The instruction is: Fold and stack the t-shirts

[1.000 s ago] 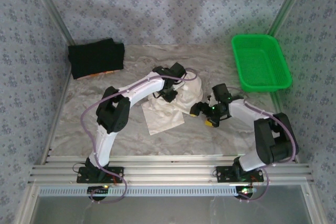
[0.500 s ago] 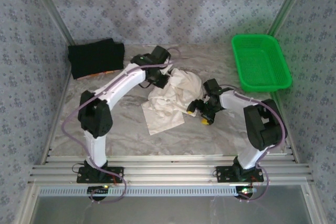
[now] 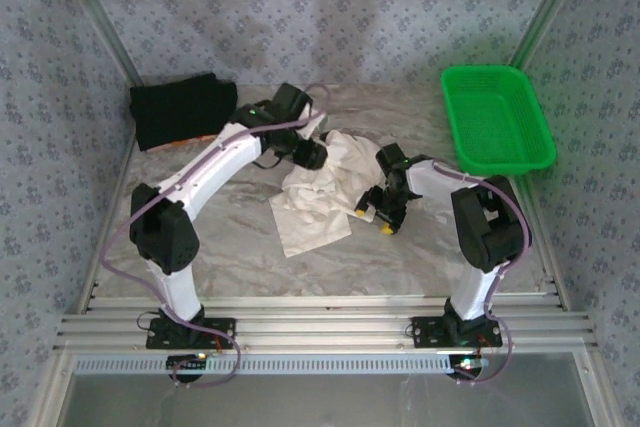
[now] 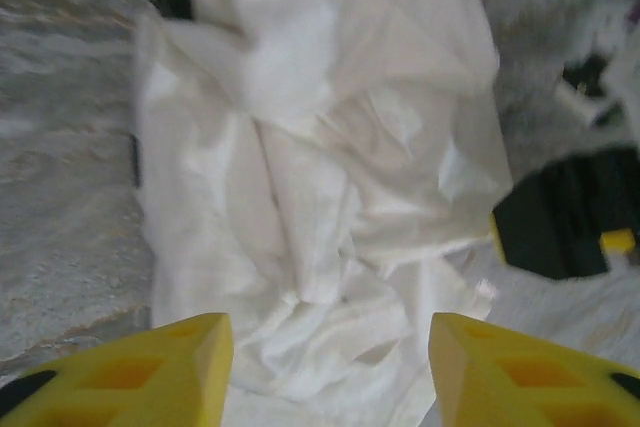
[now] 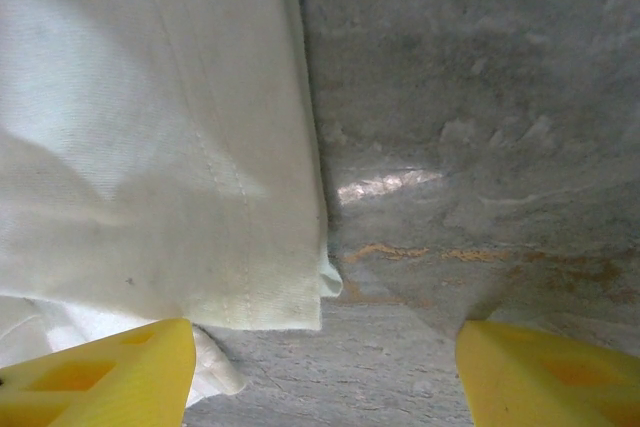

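The cream-white t-shirt (image 3: pixel 322 192) lies crumpled in the middle of the table. My left gripper (image 3: pixel 318 155) hovers over its far edge, open; the wrist view has the rumpled cloth (image 4: pixel 320 177) spread between the yellow fingertips (image 4: pixel 180 367). My right gripper (image 3: pixel 372 217) stands open at the shirt's right edge, low over the table. A hemmed corner of the shirt (image 5: pixel 180 167) lies by its left fingertip (image 5: pixel 110 377), with bare table between the fingers. The black t-shirt (image 3: pixel 183 110) lies folded at the far left corner, an orange bit showing at its near edge.
A green mesh basket (image 3: pixel 497 118) sits at the far right corner. The table (image 3: pixel 430 257) has a grey marbled cover. Patterned walls close in the back and both sides. Metal rails run along the near edge by the arm bases.
The left arm raised and turned its gripper over the far edge of the white shirt. The right gripper dipped slightly at the shirt's right edge. The shirt heap shifted slightly.
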### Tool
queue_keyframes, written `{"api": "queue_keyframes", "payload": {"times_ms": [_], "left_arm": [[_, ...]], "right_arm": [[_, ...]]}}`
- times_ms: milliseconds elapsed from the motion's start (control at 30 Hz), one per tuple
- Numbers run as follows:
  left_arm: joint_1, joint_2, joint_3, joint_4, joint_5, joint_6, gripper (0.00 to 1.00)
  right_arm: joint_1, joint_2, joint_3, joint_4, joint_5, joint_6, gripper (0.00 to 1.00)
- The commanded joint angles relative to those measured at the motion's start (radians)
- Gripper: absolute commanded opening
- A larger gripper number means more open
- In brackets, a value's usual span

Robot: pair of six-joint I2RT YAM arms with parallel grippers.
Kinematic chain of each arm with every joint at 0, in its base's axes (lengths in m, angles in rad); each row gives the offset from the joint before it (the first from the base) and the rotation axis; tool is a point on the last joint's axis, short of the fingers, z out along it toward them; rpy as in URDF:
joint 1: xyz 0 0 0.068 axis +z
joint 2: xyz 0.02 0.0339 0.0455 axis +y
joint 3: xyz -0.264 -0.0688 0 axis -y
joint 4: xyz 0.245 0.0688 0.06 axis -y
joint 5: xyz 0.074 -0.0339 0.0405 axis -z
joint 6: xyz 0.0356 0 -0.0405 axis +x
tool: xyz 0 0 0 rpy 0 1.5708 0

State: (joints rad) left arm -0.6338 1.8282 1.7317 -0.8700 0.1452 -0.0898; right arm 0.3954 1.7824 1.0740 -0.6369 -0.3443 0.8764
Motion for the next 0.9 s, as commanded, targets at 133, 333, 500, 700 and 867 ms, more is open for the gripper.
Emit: {"api": "queue_keyframes", "payload": {"times_ms": [133,333,500,700,867], "left_arm": [[-0.071,0.109,-0.039,-0.052,-0.107,0.037,0.66],[-0.103,0.205,0.003,-0.057,-0.198,0.040,0.66],[-0.121,0.266,0.038,-0.068,-0.293,0.051,0.65],[-0.129,0.290,0.047,-0.030,-0.364,0.042,0.62],[-0.127,0.292,0.050,-0.014,-0.388,0.041,0.55]], "right_arm": [[0.020,0.043,0.018,0.263,0.024,-0.018,0.71],[0.022,0.040,0.010,0.255,0.014,-0.026,0.72],[0.020,0.033,0.005,0.246,0.014,-0.034,0.72],[0.020,0.025,-0.007,0.249,0.013,-0.040,0.72],[0.020,0.027,-0.008,0.250,0.013,-0.039,0.72]]}}
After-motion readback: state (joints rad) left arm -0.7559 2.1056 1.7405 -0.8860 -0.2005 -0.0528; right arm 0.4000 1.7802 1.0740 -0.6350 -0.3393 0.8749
